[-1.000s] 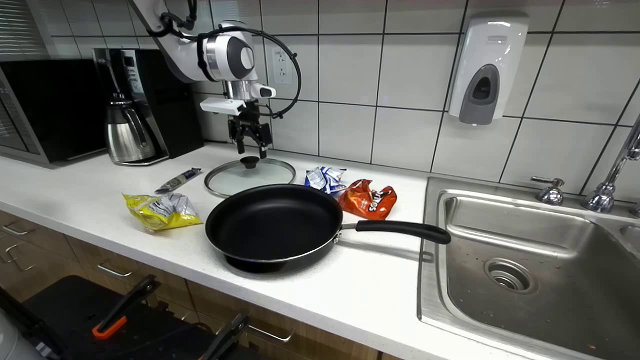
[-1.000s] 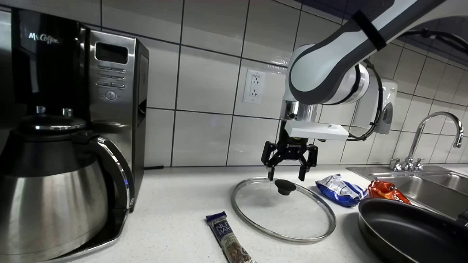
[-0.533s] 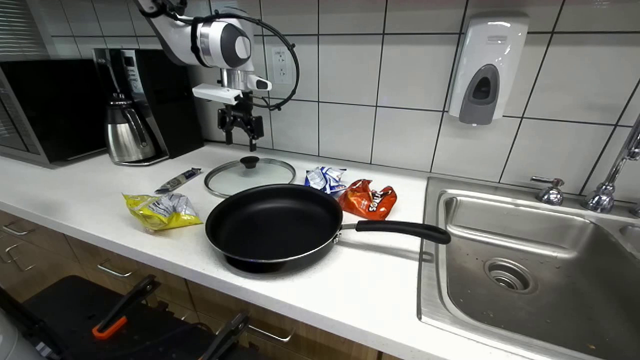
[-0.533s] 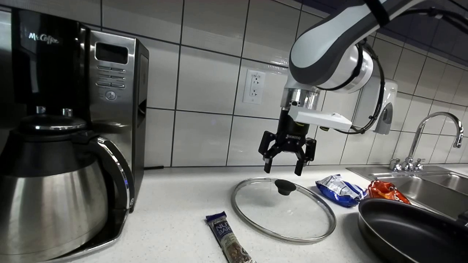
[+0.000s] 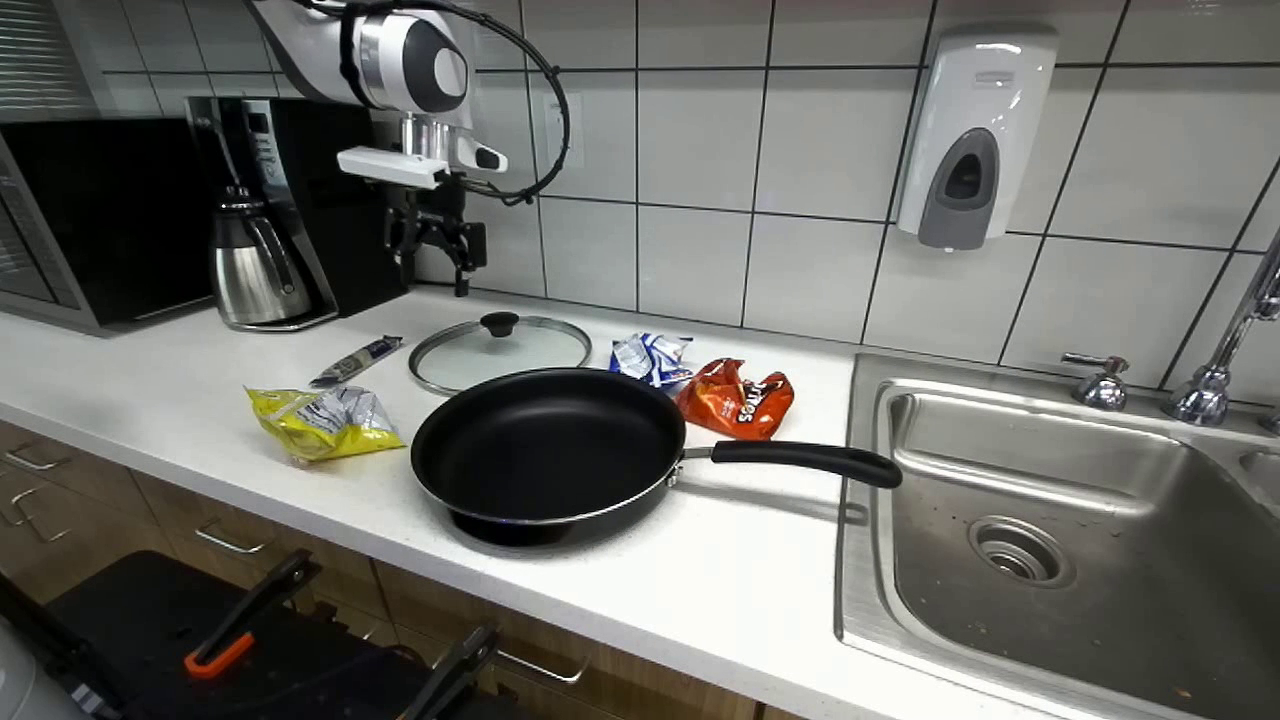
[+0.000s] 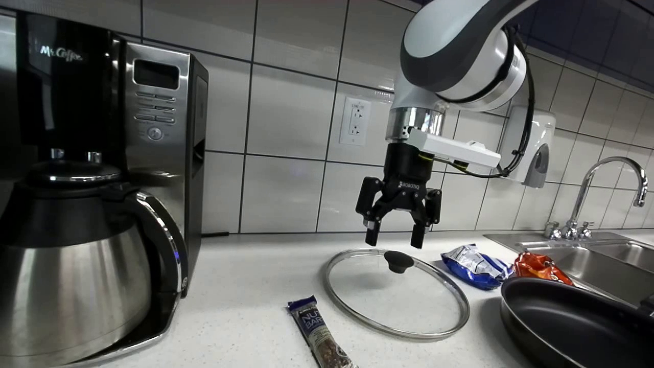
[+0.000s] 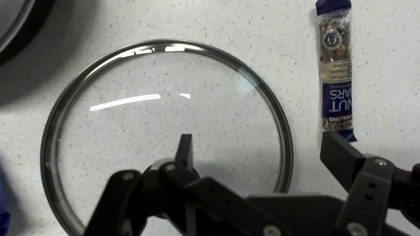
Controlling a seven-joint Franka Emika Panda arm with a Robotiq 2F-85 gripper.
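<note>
Broadly, a white-tiled wall (image 5: 700,135) backs a speckled white countertop (image 5: 740,590). Over the counter reaches the Panda arm (image 6: 449,56), its lower end turned straight down. Set into the counter is a stainless steel sink (image 5: 950,600). A Mr. Coffee coffee maker (image 6: 163,102) stands well apart from the sink, near the wall.

Next comes a black frying pan (image 5: 550,450), right side up, the tip of its handle (image 5: 805,460) reaching above the sink's rim. The glass pan lid (image 6: 398,306), edged in metal, lies flat on the counter near the pan, apart from it. A steel carafe (image 6: 71,296) stands in the coffee maker, and a soap dispenser (image 5: 985,85) hangs on the tiles.

The Robotiq gripper (image 6: 394,238) points down over the lid's edge, its fingers spread wide and clear of everything; the lid is nearest. A yellow snack bag (image 5: 325,420) lies beside the pan, a crumpled red snack bag (image 5: 735,400) across from it, with a blue-and-white snack bag (image 6: 475,266) between the red one and the lid. A Kirkland nut bar (image 7: 336,65) lies near the lid's rim. Smallest is the lid's black knob (image 6: 398,261), partly hidden by one finger (image 7: 185,149) in the wrist view.
</note>
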